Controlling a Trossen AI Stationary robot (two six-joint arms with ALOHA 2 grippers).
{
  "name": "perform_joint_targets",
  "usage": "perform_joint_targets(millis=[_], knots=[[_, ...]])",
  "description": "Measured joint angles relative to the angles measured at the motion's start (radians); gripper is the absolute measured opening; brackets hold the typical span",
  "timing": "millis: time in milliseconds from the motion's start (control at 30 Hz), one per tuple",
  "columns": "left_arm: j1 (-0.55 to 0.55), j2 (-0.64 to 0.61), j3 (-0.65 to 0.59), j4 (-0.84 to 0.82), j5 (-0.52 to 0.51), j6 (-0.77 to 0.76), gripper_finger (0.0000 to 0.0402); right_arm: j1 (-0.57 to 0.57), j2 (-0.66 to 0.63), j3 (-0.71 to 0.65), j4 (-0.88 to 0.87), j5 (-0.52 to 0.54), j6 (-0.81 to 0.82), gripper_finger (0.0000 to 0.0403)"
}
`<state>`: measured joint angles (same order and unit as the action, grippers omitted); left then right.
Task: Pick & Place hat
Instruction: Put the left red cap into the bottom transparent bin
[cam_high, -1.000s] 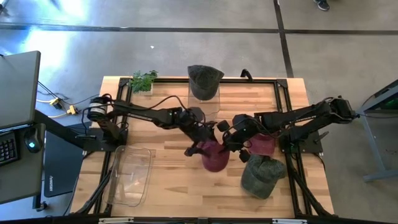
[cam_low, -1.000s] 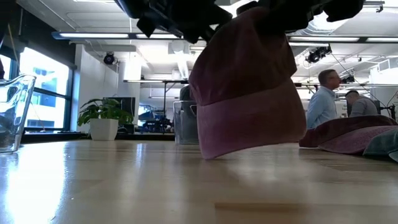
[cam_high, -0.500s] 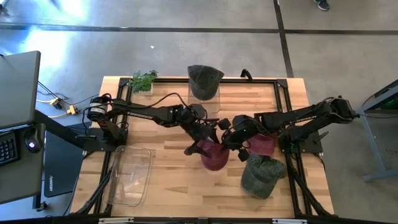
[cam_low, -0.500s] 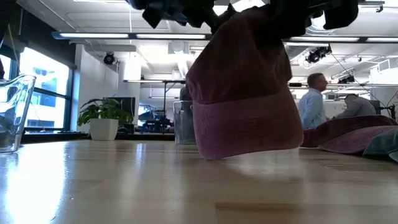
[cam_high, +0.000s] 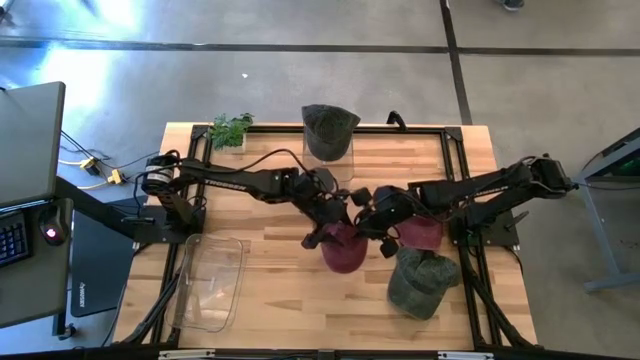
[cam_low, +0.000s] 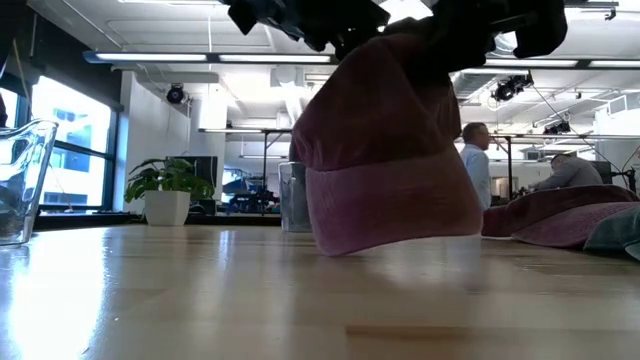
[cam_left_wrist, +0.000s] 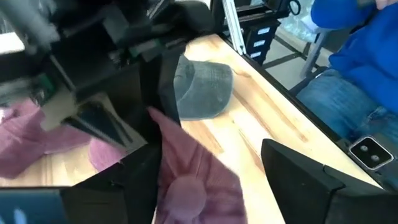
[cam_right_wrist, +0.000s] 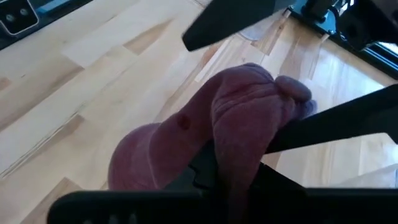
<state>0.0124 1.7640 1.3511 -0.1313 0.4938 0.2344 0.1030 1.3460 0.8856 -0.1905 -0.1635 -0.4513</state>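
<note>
We judge the carry step in hand: left end effector (cam_high: 322, 226) still closing and right end effector (cam_high: 372, 226) clamped on the maroon hat (cam_high: 343, 250), hanging just above mid tabletop (cam_high: 280, 300); next, lower and release it together.

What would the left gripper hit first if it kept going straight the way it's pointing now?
The left gripper points at the maroon hat held by the right gripper; past that, probably the grey hat, though depth is unclear.
</note>
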Motion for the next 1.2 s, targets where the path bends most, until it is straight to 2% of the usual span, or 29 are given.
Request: perform_joint_targets(millis=[100, 300, 600, 700, 833, 1000, 1067, 1200], knots=[[0.000, 0.021, 0.002, -0.006, 0.009, -0.003, 0.0244, 0.010, 0.002, -0.003, -0.015, 0.001, -0.007, 0.0013], [0.001, 0.021, -0.001, -0.039, 0.091, -0.025, 0.0240, 0.023, 0.002, -0.001, 0.003, 0.012, -0.033, 0.0006], [0.001, 0.013, -0.001, -0.037, 0.094, -0.063, 0.0228, 0.024, 0.000, 0.000, 0.008, 0.020, -0.040, 0.0016], [0.002, 0.013, -0.001, -0.037, 0.086, -0.063, 0.0195, 0.023, 0.000, 0.000, 0.007, 0.024, -0.040, 0.0012], [0.001, 0.013, -0.001, -0.035, 0.058, -0.062, 0.0127, 0.023, 0.000, 0.000, 0.005, 0.061, -0.025, 0.0017], [0.001, 0.013, 0.000, -0.046, 0.087, -0.062, 0.0025, 0.023, -0.008, 0.000, -0.002, 0.139, 0.005, 0.0061], [0.001, 0.013, 0.025, -0.122, 0.094, -0.062, 0.0009, 0.025, -0.027, 0.000, -0.014, 0.202, 0.013, 0.0088], [-0.007, 0.013, 0.130, -0.348, 0.028, -0.056, 0.0018, 0.039, -0.102, 0.000, -0.070, 0.317, 0.094, 0.0133]])
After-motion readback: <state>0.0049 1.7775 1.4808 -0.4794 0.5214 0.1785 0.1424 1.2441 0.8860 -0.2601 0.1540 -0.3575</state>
